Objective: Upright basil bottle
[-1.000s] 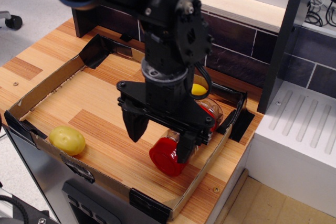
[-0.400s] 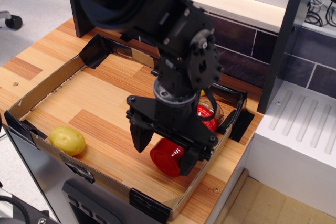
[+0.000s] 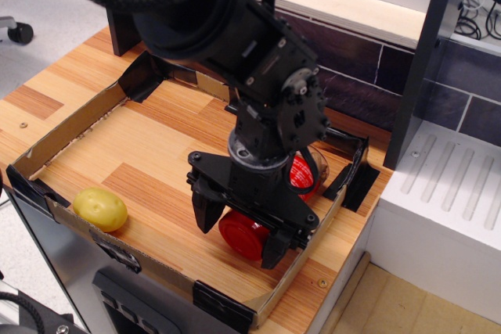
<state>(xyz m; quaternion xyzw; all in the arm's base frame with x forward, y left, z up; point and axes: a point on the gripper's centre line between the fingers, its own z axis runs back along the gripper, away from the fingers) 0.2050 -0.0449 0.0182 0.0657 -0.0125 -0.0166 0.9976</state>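
the basil bottle (image 3: 249,234) lies on its side near the right front corner of the cardboard tray (image 3: 55,137), red lid (image 3: 244,235) facing the front edge, its body mostly hidden under the arm. the gripper (image 3: 239,230) stands open directly over it, one finger (image 3: 205,207) to the left of the lid and the other (image 3: 277,246) to the right, neither visibly pressing; it holds nothing. the step in hand appears to be the grasp. to do it well, centre the jaws across the lid or the neck just behind it, lower until the fingertips straddle the widest part, then close evenly so the round jar does not roll toward the tray wall. the potato (image 3: 100,209) sits well apart at the left front and poses no obstruction.
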